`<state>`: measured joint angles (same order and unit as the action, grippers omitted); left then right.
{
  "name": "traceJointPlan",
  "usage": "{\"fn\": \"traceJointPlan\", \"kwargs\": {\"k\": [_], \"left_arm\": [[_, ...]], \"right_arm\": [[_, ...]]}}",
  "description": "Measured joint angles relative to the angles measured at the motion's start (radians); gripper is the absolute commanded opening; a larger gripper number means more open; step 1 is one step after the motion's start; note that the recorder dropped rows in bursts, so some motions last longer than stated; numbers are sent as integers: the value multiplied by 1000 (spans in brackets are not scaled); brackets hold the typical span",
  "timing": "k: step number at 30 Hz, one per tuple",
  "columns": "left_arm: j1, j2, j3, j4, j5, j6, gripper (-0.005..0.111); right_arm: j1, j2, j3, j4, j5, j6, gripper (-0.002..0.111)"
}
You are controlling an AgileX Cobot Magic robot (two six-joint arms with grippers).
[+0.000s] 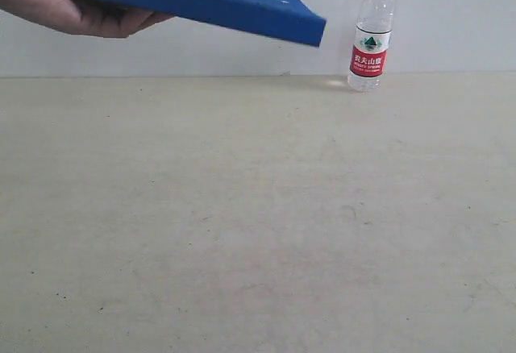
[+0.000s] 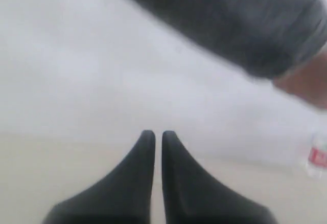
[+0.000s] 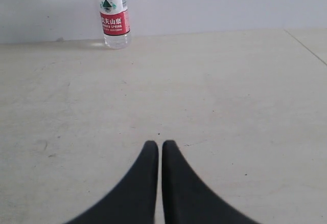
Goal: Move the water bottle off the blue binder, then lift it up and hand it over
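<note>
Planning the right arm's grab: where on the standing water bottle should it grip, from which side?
Probably the labelled middle of the water bottle, approached level from the table side. It stands upright near the wall, so a pinch across its round body suits. The shut right gripper must open first.

A pale beige tabletop — scuffed, faintly speckled — fills most of the exterior view. Behind it stands a plain white wall.

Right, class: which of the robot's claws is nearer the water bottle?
Right, probably. The right claw sees the water bottle clearly across the table, left of centre; the left claw sees it only at its view's edge, off to one side.
</note>
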<state>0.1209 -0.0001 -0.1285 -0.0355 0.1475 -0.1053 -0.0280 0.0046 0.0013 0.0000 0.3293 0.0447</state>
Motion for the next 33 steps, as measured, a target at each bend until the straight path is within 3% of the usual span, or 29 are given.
{"fn": "traceJointPlan", "kwargs": {"k": [4, 10, 33], "left_arm": [[-18, 0, 115, 20, 89, -23, 5], [-27, 0, 129, 10, 241, -33, 5], [-53, 0, 129, 8, 245, -37, 5]], "right_arm": [[0, 0, 0, 0, 0, 0, 0], [0, 0, 0, 0, 0, 0, 0], [0, 0, 0, 0, 0, 0, 0]]}}
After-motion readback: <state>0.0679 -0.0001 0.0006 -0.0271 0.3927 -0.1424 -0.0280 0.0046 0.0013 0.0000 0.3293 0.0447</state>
